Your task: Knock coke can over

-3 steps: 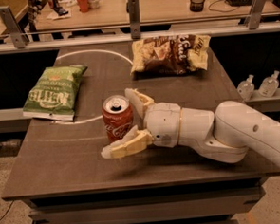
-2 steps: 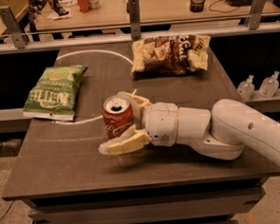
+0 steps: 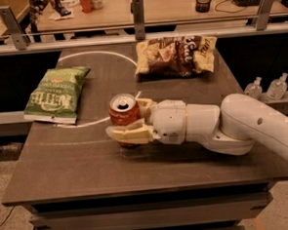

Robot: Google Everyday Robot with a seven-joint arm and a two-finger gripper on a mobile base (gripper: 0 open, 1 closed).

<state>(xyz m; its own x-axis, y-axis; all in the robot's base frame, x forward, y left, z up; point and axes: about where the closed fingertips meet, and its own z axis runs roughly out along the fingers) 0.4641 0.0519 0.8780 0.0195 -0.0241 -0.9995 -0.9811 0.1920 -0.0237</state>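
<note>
**Can upright, between the fingers**

The coke can (image 3: pixel 122 108) stands upright near the middle of the dark table (image 3: pixel 79 169). Its silver top and pull-tab face the camera. The red side is partly covered, and none of its script can be read. To the left lies a green chip bag (image 3: pixel 56 94) whose white lettering, seen upside down, looks like "KETTLE". At the far edge lies a brown and yellow chip bag (image 3: pixel 175 56) with large pale letters that are too creased to read. A white curved line (image 3: pixel 97 53) is drawn on the table between the two bags.

The white arm reaches in from the right, and the gripper (image 3: pixel 126 119) sits at the can. The fingers (image 3: pixel 131 135) straddle it: the near one lies across the lower front of the can, and the far one touches it behind and to the right. They are still closing on it.

A second ago the near finger stood lower and clear of the can, leaving a wider gap. That gap has now narrowed towards the can's width. The can has hardly moved and has not tipped.
</note>
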